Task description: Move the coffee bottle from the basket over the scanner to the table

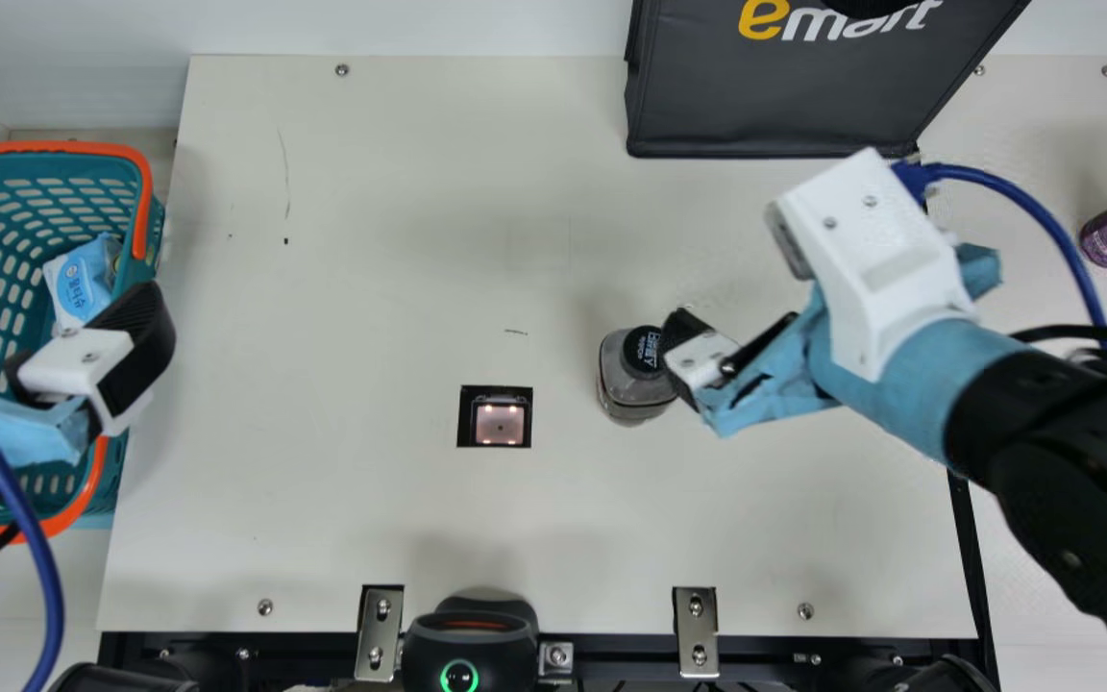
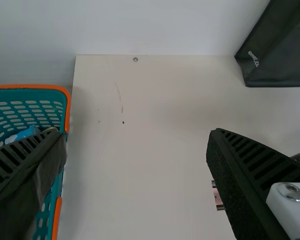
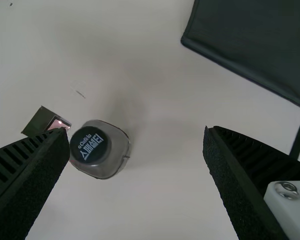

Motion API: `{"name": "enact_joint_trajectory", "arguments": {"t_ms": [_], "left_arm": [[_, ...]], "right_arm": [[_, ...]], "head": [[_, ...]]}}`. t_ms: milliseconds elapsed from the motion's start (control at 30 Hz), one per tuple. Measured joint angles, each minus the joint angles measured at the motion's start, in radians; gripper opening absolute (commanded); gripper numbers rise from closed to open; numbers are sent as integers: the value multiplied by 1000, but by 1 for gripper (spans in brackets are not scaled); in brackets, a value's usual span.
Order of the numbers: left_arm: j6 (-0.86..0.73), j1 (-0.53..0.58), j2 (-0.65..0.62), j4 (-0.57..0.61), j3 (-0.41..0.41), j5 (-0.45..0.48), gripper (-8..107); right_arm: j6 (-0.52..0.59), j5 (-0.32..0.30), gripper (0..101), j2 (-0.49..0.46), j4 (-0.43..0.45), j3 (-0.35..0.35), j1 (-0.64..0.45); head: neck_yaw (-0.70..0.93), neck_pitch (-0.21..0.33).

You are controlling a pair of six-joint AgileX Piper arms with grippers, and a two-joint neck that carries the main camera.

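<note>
Left gripper (image 1: 63, 309), scanner (image 1: 496, 418), coffee bottle (image 1: 637, 375) and right gripper (image 1: 738, 332), seen with the table (image 1: 371, 240).

Well left of the scanner, the basket (image 1: 44, 149) contains a blue packet (image 1: 83, 279); the left gripper is over the basket, its fingers apart. Near the scanner, on its right, the coffee bottle stands upright on the table. Farther right of the scanner is the right gripper, its fingers also apart; whether one is in contact with the bottle cannot be determined. Beyond the scanner, to the right, is a black bag (image 1: 803, 101).
</note>
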State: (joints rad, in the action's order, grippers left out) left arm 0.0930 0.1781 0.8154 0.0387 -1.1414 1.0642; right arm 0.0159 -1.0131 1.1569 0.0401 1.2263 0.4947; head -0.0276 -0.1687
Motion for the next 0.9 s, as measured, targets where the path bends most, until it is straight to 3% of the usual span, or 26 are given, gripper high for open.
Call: {"name": "enact_joint_trajectory", "arguments": {"t_ms": [467,900], "left_arm": [[0,0,0,0,0,0,90],[0,0,0,0,0,0,90]], "right_arm": [[-169,67,95,149,73,-16,145],[-262,58,95,193,94,-50,179]], "head": [[0,2],[-2,2]]}}
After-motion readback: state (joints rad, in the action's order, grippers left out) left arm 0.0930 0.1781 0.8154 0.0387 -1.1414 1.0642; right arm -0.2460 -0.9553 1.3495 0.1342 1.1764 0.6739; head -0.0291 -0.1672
